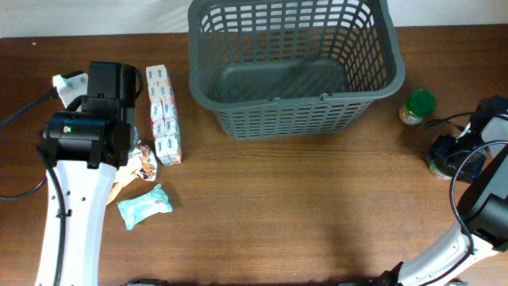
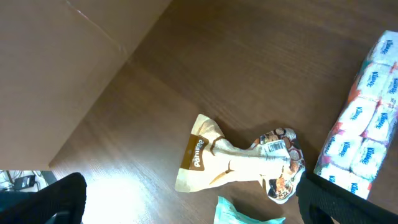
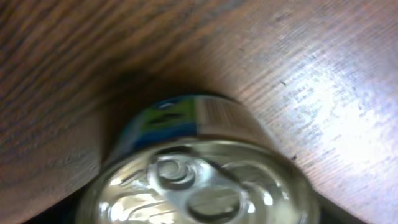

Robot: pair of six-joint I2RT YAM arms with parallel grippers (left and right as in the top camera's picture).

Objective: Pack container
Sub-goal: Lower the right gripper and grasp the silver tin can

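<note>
Two claws poised, nothing packed: the basket (image 1: 294, 119) sits empty at the far middle of the table (image 1: 278, 222).
The right claw (image 1: 446, 159) hangs directly over a ring-pull can (image 3: 205, 174), but I cannot tell whether its jaws are spread or pinching. An off-centre squeeze could let the round tin slip, roll, or knock the green-lidded jar (image 1: 417, 107) nearby. The left claw (image 2: 193, 205) stands spread wide above a snack pouch (image 2: 236, 162), holding nothing.

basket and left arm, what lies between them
A tissue multipack lies between the left arm and the basket; the overhead view shows it.
</note>
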